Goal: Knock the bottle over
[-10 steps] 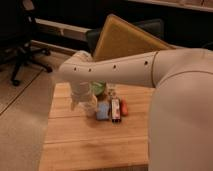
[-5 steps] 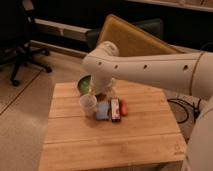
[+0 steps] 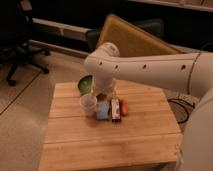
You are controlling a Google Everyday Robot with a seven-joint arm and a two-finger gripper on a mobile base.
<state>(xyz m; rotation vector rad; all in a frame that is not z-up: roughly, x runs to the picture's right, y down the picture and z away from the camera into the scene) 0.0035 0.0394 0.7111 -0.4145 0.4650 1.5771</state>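
Your arm (image 3: 150,70) comes in from the right, crosses above the far side of the wooden bench (image 3: 115,145), bends at a rounded joint and drops toward the group of things near the bench's far edge. The gripper (image 3: 103,94) hangs at the lower end of that drop, just behind the bottle (image 3: 102,111) and close beside the green bowl (image 3: 84,84). You cannot tell from this view whether the jaws are wide or narrow, because the wrist covers them, and you cannot tell whether the gripper touches the bottle.

The bottle looks pale and bluish-white here (its upper end meets the gripper's shadow). It sits on the bench between the pale cup (image 3: 88,105) on its left and the dark slim item with a white-and-red label (image 3: 116,109) on its right, close to both. Whether it is upright or lying down is not clear.

A small orange-red thing (image 3: 124,106) lies just right of the dark slim item. The green bowl is behind the cup, partly hidden by the arm.

Beyond the bench, a tan board (image 3: 135,40) leans tilted behind the arm. An office chair (image 3: 17,50) stands on the floor at the left.
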